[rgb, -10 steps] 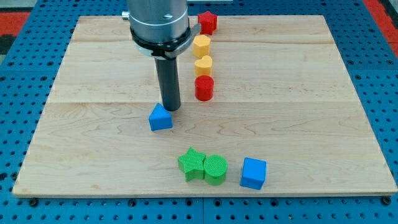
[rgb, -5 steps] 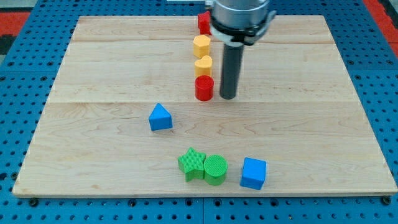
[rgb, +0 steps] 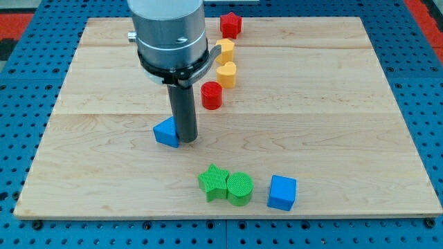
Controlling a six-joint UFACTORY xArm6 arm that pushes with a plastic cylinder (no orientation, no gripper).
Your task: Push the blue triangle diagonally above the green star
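The blue triangle (rgb: 165, 132) lies left of the board's middle. My tip (rgb: 185, 142) stands right against its right side, partly hiding it. The green star (rgb: 213, 183) lies near the view's bottom, below and to the right of the triangle, touching a green cylinder (rgb: 240, 189) on its right.
A blue cube (rgb: 282, 192) sits right of the green cylinder. A red cylinder (rgb: 211, 95) stands above and to the right of my tip. Two yellow blocks (rgb: 225, 72) (rgb: 223, 50) and a red star-like block (rgb: 230, 25) line up toward the view's top.
My tip swung right past the red cylinder, then back left to the triangle's right side. The red cylinder and the blue triangle have both shifted left.
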